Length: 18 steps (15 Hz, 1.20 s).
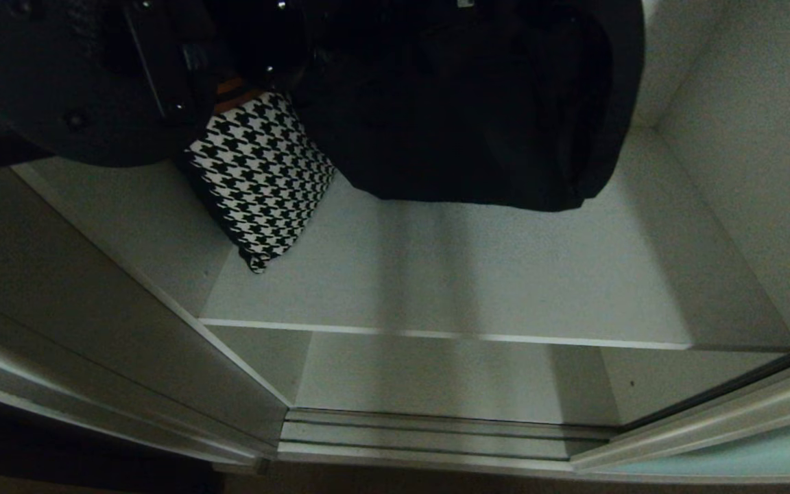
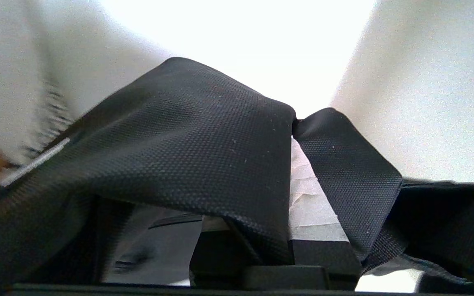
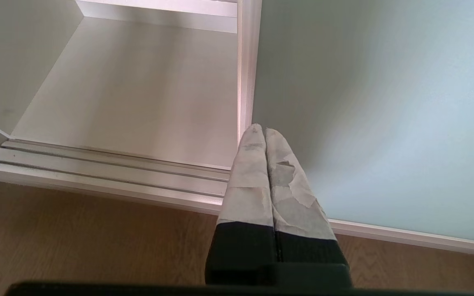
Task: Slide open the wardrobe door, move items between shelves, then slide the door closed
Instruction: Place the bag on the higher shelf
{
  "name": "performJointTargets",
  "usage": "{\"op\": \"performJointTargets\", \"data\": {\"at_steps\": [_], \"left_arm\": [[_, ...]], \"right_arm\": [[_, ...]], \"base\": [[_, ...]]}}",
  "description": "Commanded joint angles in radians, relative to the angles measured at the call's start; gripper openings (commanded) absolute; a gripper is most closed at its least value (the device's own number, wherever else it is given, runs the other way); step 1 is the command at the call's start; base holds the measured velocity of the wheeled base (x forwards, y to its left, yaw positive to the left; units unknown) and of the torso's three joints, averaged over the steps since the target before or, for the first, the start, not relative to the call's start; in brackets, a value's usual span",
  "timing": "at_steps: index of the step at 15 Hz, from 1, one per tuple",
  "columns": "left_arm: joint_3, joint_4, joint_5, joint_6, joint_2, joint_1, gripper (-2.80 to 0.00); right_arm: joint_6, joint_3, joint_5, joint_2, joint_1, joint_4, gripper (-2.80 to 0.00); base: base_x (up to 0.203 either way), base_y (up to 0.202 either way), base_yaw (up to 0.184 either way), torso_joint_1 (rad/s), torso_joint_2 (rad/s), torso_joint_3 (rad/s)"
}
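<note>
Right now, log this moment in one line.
left end effector: shut on black bag | right end effector: shut, idle | door: open

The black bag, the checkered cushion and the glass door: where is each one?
black bag [image 1: 463, 116], head view, on its dark fabric body.
checkered cushion [image 1: 261, 178], head view, on its patterned face.
glass door [image 3: 377, 115], right wrist view, on the frosted pane.

Materials, wardrobe interior and bag

Bag: coarse matt black woven cloth. Shelf: smooth matt white-grey laminate. Door: frosted glass, silvery metal frame. Floor: wood grain. Cushion: houndstooth fabric. Right fingertips: worn pale tape.
</note>
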Motion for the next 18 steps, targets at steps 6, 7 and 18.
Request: {"op": "performJointTargets", "data": {"at_steps": [6,7,18], "left_arm": [[0.000,-0.138,-0.055,0.000,0.122,0.095,-2.80],[0.000,-0.143,-0.055,0.003,0.127,0.094,-2.80],[0.001,-0.130,-0.109,0.010,0.041,0.086,0.00]], "right_arm": [[0.000,0.000,0.001,-0.001,0.000,0.000,-2.80],[0.000,0.000,0.001,-0.001,0.000,0.000,-2.80],[0.000,0.000,0.001,-0.001,0.000,0.000,-2.80]], "base": [[0.000,0.000,0.000,0.000,0.00,0.000],[0.000,0.000,0.000,0.000,0.00,0.000],[0.000,0.000,0.000,0.000,0.00,0.000]]}}
